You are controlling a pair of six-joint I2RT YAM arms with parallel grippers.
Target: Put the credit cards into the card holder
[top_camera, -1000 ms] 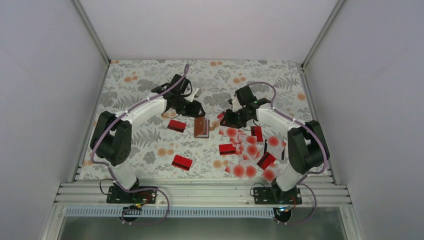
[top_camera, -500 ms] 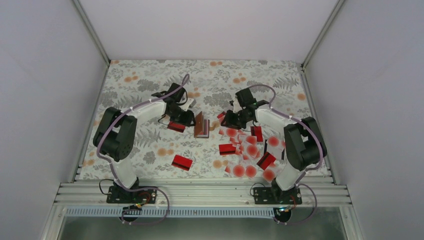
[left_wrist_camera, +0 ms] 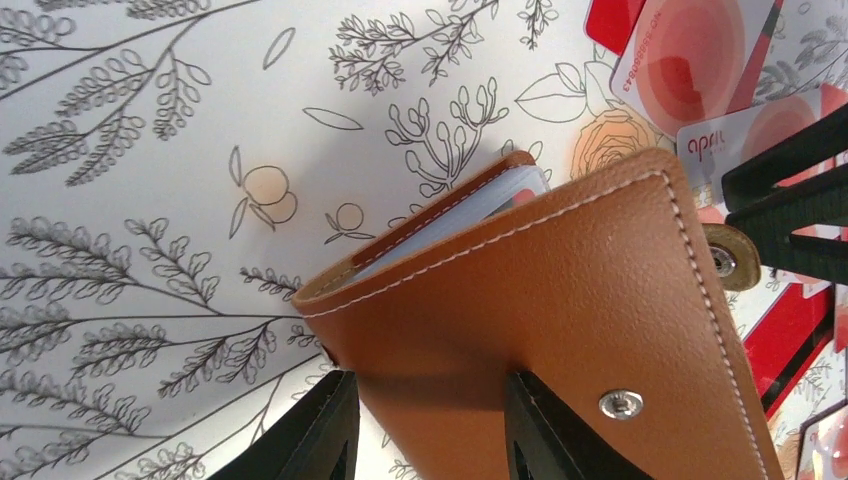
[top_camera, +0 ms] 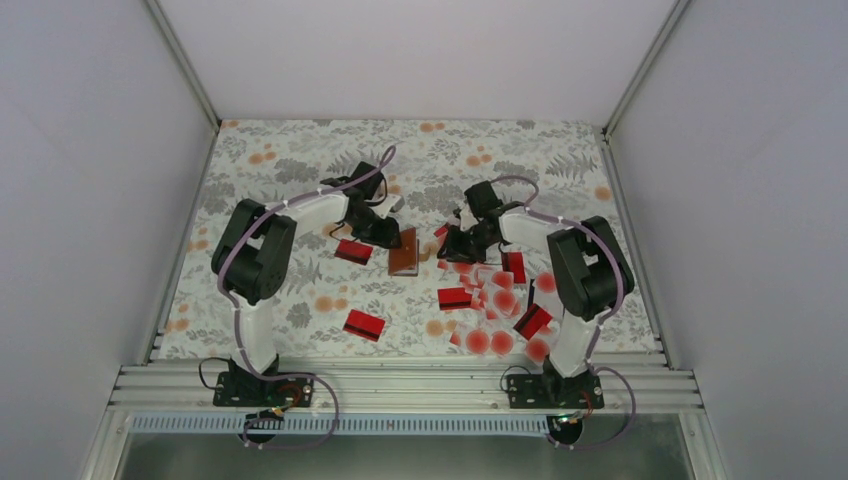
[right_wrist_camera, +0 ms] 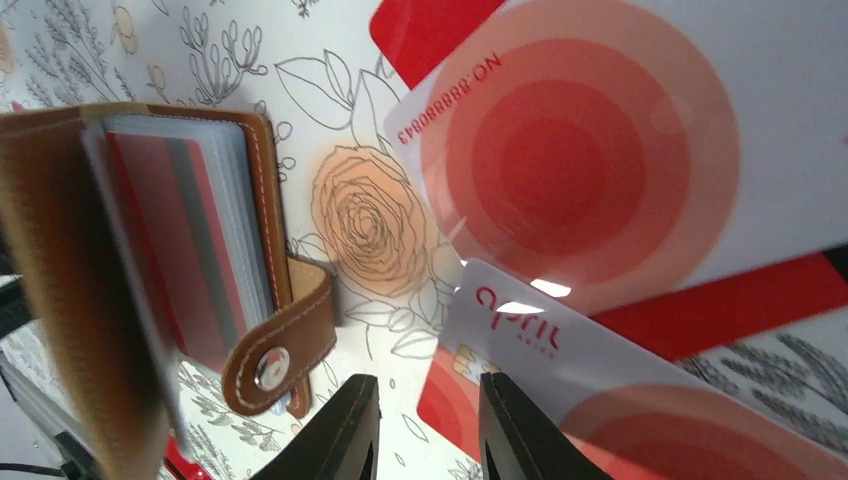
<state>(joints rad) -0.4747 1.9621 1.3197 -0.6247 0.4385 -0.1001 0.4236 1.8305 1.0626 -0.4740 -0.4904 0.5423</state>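
Closing step: card holder (left_wrist_camera: 560, 300) is part open, its cover being pushed shut by left gripper (left_wrist_camera: 430, 430). Right gripper (right_wrist_camera: 425, 420) is barely parted, empty, over credit cards (right_wrist_camera: 570, 150) at frame right; the holder's strap must be pinched next.

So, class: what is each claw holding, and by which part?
Left claw holds nothing, only pushes on the card holder's outer leather cover; right claw holds nothing.

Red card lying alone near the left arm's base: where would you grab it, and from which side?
Pinch the red card across its two long edges, coming straight down from above. It lies flat on the flowered cloth with nothing touching it, so only its thin edges offer a hold.
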